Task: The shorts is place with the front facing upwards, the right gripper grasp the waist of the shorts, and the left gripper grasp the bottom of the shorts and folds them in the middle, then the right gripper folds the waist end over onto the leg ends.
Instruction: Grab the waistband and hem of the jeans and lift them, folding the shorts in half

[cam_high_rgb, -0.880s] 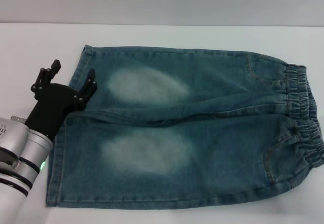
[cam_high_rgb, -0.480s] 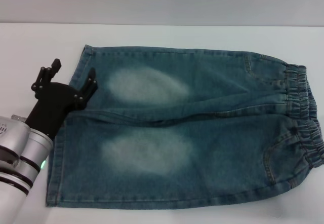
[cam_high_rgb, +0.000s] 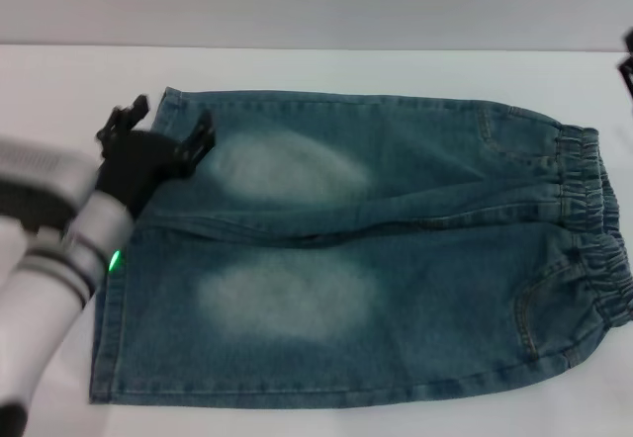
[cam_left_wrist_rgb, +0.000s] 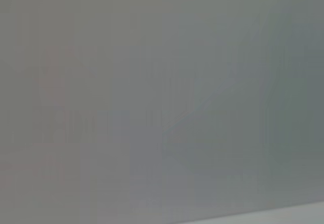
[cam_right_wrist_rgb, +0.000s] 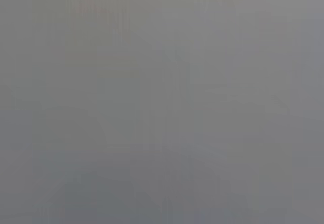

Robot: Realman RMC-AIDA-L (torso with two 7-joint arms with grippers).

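Spread flat on the table, the shorts present their leg hems to the left gripper, jaws released, passing above the far hem.

— What is seen apart from the work itself?
— A white worktop is seen, spread across the head view.
— And behind it?
— A plain grey wall is shown along the worktop's far edge.
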